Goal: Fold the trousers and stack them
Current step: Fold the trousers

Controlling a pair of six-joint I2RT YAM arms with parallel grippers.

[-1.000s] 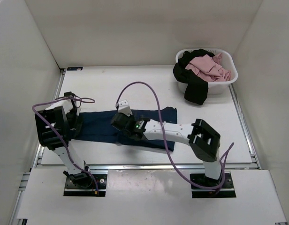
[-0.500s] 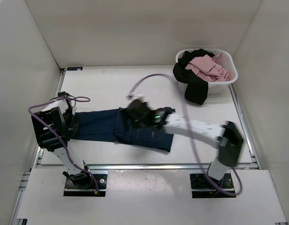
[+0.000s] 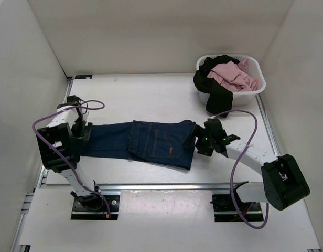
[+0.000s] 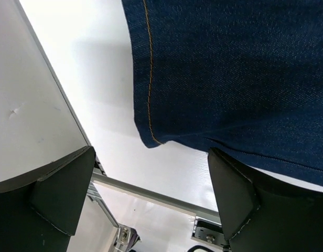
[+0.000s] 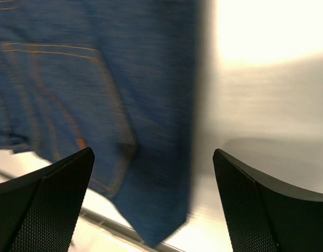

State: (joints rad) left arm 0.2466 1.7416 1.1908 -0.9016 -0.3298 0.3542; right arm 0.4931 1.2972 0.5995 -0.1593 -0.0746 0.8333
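Observation:
The trousers (image 3: 161, 143) lie flat across the table (image 3: 140, 94), legs running left, and the back pockets with orange stitching face up on the right half. My left gripper (image 3: 84, 132) hangs open over their left end; in the left wrist view the trousers (image 4: 229, 68) fill the upper right and nothing lies between the left gripper (image 4: 151, 210) fingers. My right gripper (image 3: 200, 142) stands open just off the trousers' right edge. In the blurred right wrist view the trousers (image 5: 98, 94) are ahead and to the left, and the right gripper (image 5: 153, 205) holds nothing.
A white laundry basket (image 3: 256, 86) at the back right holds pink and black clothes, and a black garment (image 3: 219, 102) hangs over its front rim. A metal rail (image 4: 151, 191) runs along the table's near edge. White walls close in on both sides.
The right gripper has let go of the trousers and swung right, from their middle to their right edge. The pocket side now lies face up there. The left gripper barely moved.

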